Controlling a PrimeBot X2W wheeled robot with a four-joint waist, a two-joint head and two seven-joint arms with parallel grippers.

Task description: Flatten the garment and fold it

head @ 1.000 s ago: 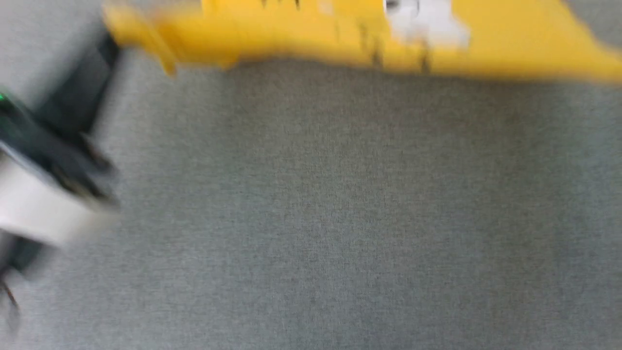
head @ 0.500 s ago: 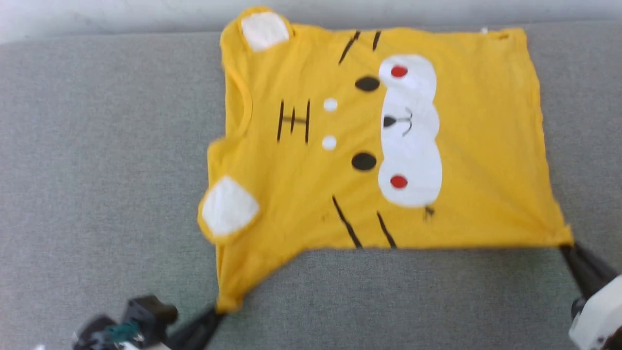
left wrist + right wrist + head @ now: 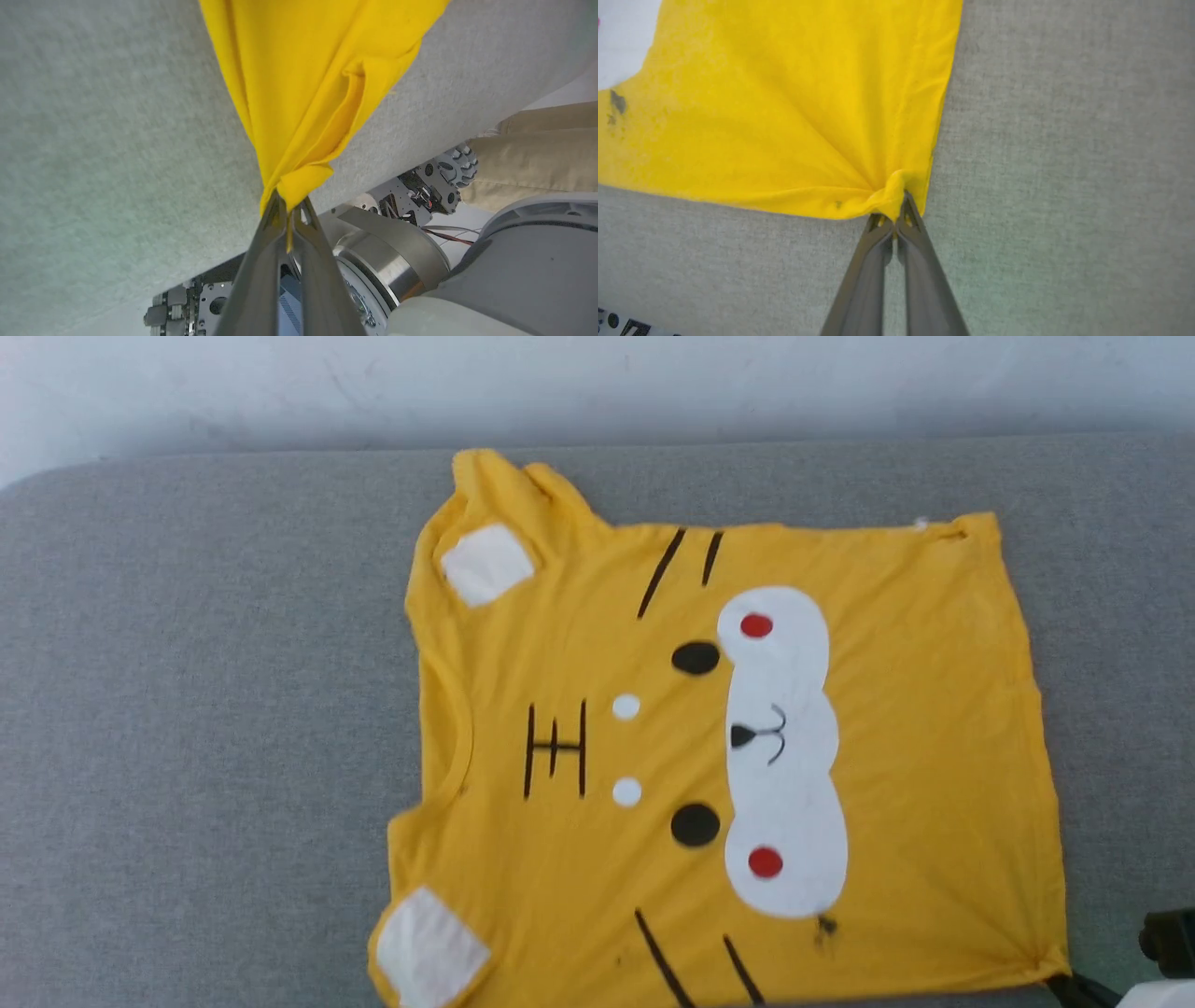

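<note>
The garment [image 3: 728, 756], a yellow T-shirt printed with a tiger face, lies print-up on the grey surface [image 3: 205, 709], spread mostly flat across the middle of the surface. Its neckline is turned toward the surface's left end and its hem toward the right end. The sleeve [image 3: 499, 490] nearer the surface's far edge is rumpled and partly folded over itself, just short of that edge, where a pale wall [image 3: 597, 383] rises behind the surface. At the surface's near edge the right gripper [image 3: 899, 210] has its two dark fingers pressed together on the hem corner of the garment [image 3: 784, 116], and creases fan out from the pinched point across the cloth. In the head view that same gripper [image 3: 1060, 978] shows as a dark tip touching the corner. The left gripper [image 3: 287, 205] is clamped on a bunched tip of the garment [image 3: 308, 84] at its sleeve side. The cloth runs taut from the fingers across the surface, and the fingertips sit just inside the surface's near edge, with the robot's base [image 3: 420, 186] beyond it. Beside the base, off the surface, a tan cloth shape [image 3: 537, 154] shows; what it is cannot be told.
</note>
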